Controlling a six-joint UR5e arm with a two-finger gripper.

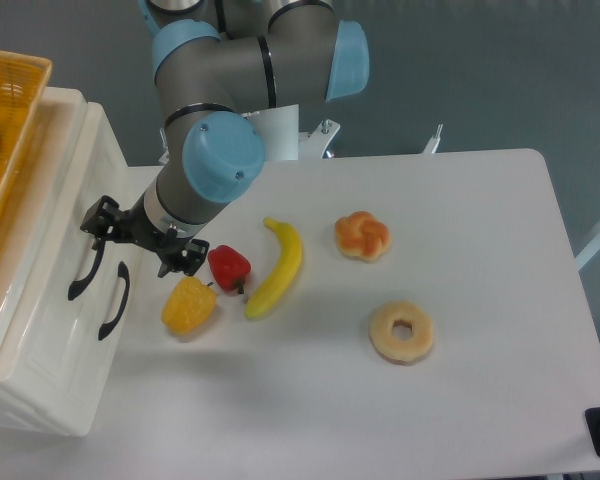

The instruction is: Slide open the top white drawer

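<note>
top white drawer [55,215] closed in cabinet at left edge, upper black handle [88,262] | tool [108,228] at that handle's top end, jaw state unclear | yellow pepper [189,306], red pepper [229,266], banana [279,266] just right on table [480,230]

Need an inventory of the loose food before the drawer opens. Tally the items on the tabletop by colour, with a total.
Yellow: 2, the banana and yellow pepper
Red: 1, the red pepper
Tan or orange baked goods: 2, the bun and doughnut
Total: 5
</note>
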